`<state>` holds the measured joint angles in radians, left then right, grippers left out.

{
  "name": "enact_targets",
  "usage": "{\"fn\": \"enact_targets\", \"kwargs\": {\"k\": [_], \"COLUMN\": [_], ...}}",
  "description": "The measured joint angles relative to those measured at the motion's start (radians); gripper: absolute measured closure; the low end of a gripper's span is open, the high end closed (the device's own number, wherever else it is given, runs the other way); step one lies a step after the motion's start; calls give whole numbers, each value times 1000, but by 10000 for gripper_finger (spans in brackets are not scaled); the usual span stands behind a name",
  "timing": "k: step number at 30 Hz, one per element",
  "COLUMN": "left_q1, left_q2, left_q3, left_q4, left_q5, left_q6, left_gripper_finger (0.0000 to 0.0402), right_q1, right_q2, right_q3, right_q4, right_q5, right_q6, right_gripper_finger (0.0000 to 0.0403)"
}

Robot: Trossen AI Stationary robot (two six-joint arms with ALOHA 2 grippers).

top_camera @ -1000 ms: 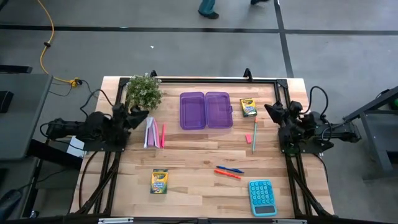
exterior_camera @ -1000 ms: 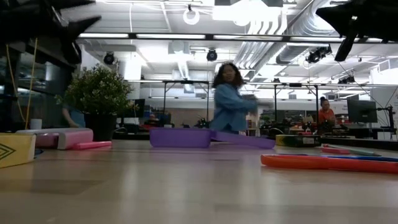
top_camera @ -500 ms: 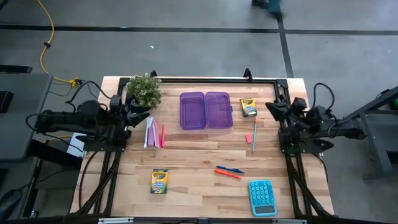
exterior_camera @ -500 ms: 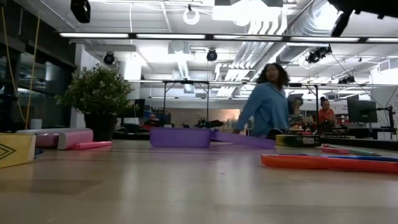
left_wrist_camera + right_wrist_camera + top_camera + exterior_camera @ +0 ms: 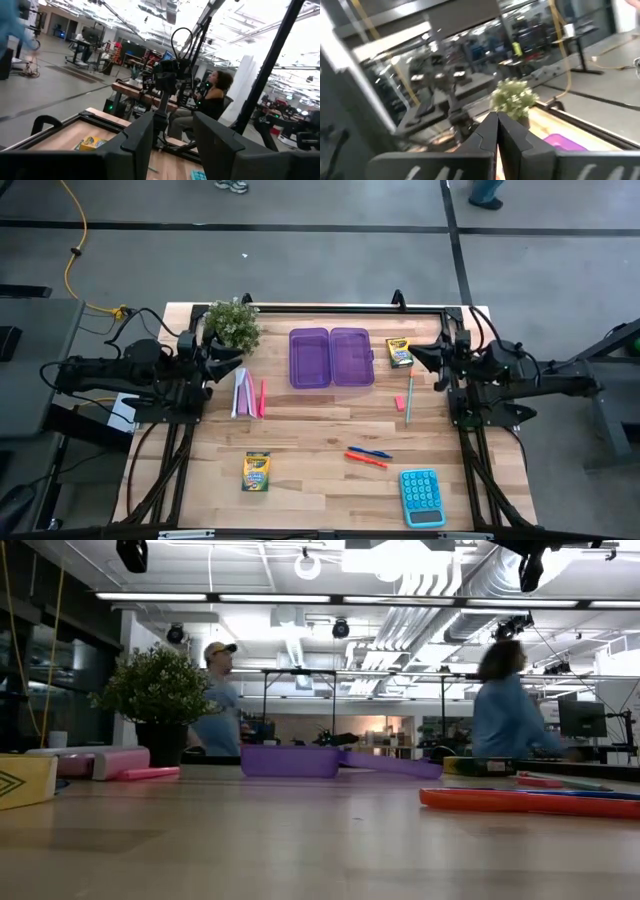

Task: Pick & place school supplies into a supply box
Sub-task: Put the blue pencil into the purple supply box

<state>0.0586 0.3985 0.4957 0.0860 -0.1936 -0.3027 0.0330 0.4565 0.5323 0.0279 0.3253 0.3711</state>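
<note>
The purple supply box lies open at the table's far middle, also seen in the low view. One crayon box lies to the right of the supply box, the other near the front left. A pink marker lies at the left. Red and blue pens, a teal pen and a pink eraser lie to the right. My left gripper, open, hovers at the left edge. My right gripper, shut, hovers beside the far crayon box.
A potted plant stands at the far left corner beside my left gripper. A pink-and-white booklet lies next to the pink marker. A teal calculator sits at the near right. People move about in the room behind the table.
My left arm has drawn back and its gripper has risen out of the low view. My right gripper has moved a little toward the table's left, closer to the far crayon box. Nothing on the table has moved.
</note>
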Motion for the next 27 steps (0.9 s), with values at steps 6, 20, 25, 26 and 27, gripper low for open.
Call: {"fn": "enact_targets", "kwargs": {"k": [6,20,25,26,27], "left_q1": [0,0,0,0,0], "left_q2": [0,0,0,0,0], "left_q3": [0,0,0,0,0], "left_q4": [0,0,0,0,0], "left_q5": [-9,-38,-38,-38,-38], "left_q6": [0,0,0,0,0], "left_gripper_finger": [271,271,271,271,271], "right_q1": [0,0,0,-1,-4], "right_q2": [72,438,525,543,561], "right_q3": [94,235,151,144,140], "right_q4": [-175,-1127,-1069,-1065,-1065], "right_q5": [120,127,5,2,-1], "right_q6": [122,987,1091,1098,1111], "right_gripper_finger": [401,210,167,165,164]}}
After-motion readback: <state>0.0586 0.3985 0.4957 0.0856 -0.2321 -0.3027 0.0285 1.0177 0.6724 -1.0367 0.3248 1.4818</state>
